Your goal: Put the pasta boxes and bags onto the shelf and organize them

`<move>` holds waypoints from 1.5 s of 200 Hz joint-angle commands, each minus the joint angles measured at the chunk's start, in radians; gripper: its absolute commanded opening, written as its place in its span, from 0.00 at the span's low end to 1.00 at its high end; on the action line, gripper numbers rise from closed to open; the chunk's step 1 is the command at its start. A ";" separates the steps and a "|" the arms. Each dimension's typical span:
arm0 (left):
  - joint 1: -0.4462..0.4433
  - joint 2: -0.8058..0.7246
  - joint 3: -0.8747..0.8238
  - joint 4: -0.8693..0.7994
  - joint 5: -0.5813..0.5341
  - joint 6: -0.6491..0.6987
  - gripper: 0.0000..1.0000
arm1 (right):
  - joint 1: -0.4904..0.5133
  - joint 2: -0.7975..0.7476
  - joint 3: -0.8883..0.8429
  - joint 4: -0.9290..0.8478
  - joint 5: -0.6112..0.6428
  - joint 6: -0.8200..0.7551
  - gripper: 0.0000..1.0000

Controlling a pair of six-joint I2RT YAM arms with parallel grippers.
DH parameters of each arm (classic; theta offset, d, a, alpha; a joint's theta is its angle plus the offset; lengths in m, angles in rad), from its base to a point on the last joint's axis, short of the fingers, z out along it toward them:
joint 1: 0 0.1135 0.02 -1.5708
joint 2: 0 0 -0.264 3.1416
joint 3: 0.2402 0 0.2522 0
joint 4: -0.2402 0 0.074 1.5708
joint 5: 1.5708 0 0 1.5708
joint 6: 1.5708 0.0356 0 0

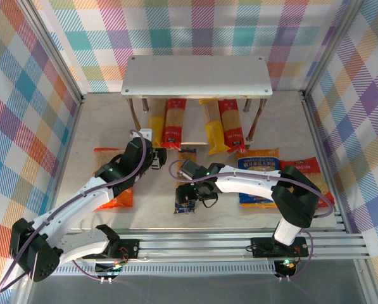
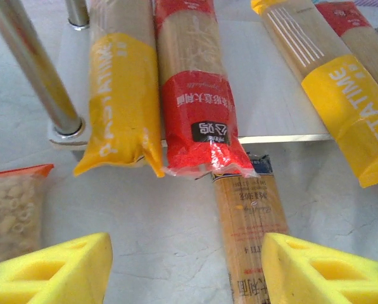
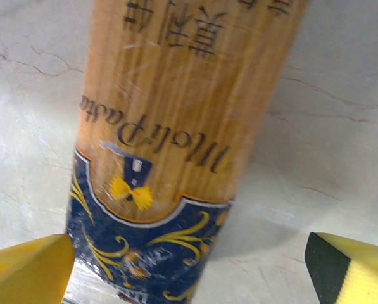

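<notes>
Straddling the blue near end of the long tan spaghetti pack (image 3: 176,114) with my right fingers (image 3: 350,269), open, 1 each side | pack flat on counter (image 3: 340,126), long axis pointing at the pale grey 2-tier metal shelf (image 1: 195,76) | left fingers (image 2: 56,272) open, empty, left of its far half | right arm nearer

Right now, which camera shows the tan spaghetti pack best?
Right wrist view: the tan pack is close up, blue end and lettering clear. Left wrist view shows its other half reaching a red pack. Top view shows it small, partly under the right arm.
</notes>
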 commanded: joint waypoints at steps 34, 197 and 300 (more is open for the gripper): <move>-0.002 -0.088 -0.022 -0.050 -0.041 -0.019 0.64 | 0.027 0.102 0.091 0.016 -0.015 0.044 0.99; -0.002 -0.143 -0.037 -0.066 -0.055 -0.009 0.65 | 0.023 0.257 0.183 -0.105 -0.010 0.020 0.96; -0.002 -0.147 -0.035 -0.070 -0.054 -0.011 0.65 | 0.015 0.196 0.059 -0.198 0.041 -0.009 0.74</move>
